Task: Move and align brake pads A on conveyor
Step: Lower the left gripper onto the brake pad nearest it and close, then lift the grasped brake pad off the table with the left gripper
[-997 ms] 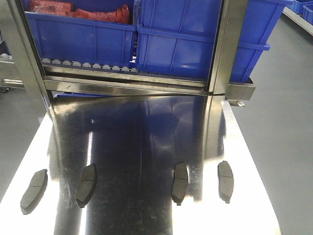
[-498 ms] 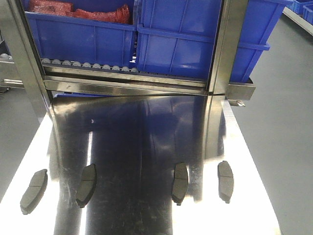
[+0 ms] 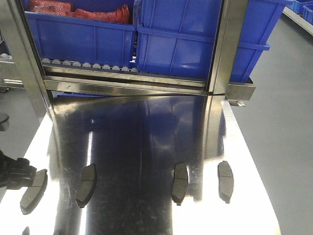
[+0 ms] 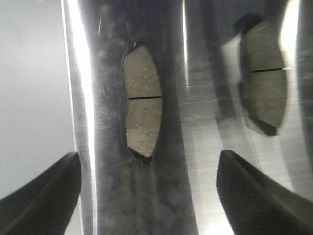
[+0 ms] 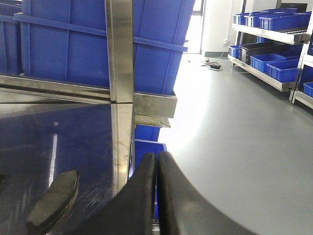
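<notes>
Several dark-grey brake pads lie in a row on a shiny steel table: one at the far left, others further right. My left gripper reaches in from the left edge, just above the far-left pad. In the left wrist view it is open, fingers wide apart, hovering short of a grooved pad; a second pad lies to the right. My right gripper is shut and empty beside the table's right edge, near a pad. The conveyor is the steel table under the pads.
Blue bins stand on a roller rack behind the table, one holding red parts. Steel uprights frame the rack. Grey floor lies on both sides of the table. More blue bins on shelves are far right.
My left gripper has come into the front view at the left edge, over the far-left pad. The pads have not moved.
</notes>
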`<state>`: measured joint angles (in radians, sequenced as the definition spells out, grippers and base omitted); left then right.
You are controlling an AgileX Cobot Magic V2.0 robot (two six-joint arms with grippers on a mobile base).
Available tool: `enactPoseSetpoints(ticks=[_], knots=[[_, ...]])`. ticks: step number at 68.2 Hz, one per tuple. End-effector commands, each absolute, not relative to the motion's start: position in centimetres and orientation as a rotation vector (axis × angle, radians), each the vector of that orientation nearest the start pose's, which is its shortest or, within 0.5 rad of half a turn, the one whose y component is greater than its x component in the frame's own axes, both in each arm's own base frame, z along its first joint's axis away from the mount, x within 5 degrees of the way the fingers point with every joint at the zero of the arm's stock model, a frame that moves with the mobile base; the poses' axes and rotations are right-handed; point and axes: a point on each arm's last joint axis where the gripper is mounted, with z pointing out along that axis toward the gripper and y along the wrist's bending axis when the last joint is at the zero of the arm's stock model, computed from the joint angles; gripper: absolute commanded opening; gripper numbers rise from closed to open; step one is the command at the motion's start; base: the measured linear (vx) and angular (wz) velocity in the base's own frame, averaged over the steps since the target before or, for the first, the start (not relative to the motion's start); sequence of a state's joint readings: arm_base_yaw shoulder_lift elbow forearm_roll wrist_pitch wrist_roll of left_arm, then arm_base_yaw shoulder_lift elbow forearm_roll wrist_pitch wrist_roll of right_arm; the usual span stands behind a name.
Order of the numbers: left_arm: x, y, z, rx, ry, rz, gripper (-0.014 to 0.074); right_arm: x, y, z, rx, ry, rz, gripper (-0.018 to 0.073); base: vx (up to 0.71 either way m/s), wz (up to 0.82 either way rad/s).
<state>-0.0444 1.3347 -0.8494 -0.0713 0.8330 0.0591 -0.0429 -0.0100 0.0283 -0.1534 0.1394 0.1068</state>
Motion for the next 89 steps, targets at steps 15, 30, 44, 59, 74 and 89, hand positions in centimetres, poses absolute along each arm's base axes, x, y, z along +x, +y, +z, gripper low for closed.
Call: enactPoseSetpoints(ticks=[15, 30, 44, 59, 74, 89], knots=[[27.7, -2.0, 22.4, 0.07, 2.87, -0.098, 0.0559, 5.6, -0.3, 19.5, 0.003, 1.564, -0.081, -0.0011, 0.0, 0.0], [29.3, -2.3, 21.4, 0.078, 2.908, -0.1, 0.0559, 5.6, -0.3, 19.5, 0.003, 1.564, -0.081, -0.0011, 0.0, 0.0], [30.1, -2.3, 19.6, 0.063, 2.962, -0.099, 0.0559, 5.6, -0.3, 19.5, 0.003, 1.564, -0.081, -0.0011, 0.0, 0.0], [30.7, -2.4, 17.8, 0.055, 2.998, -0.097, 0.0541, 5.6, -0.3, 19.5, 0.003, 1.564, -0.081, -0.0011, 0.0, 0.0], [31.3, -2.4, 17.8, 0.008, 2.947, -0.097, 0.0394, 5.6, -0.3, 19.5, 0.003, 1.564, -0.081, -0.0011, 0.0, 0.0], [31.2, -2.3, 17.8, 0.016, 2.947, -0.089, 0.0027, 5.6, -0.3, 19.5, 0.003, 1.564, -0.081, -0.0011, 0.0, 0.0]])
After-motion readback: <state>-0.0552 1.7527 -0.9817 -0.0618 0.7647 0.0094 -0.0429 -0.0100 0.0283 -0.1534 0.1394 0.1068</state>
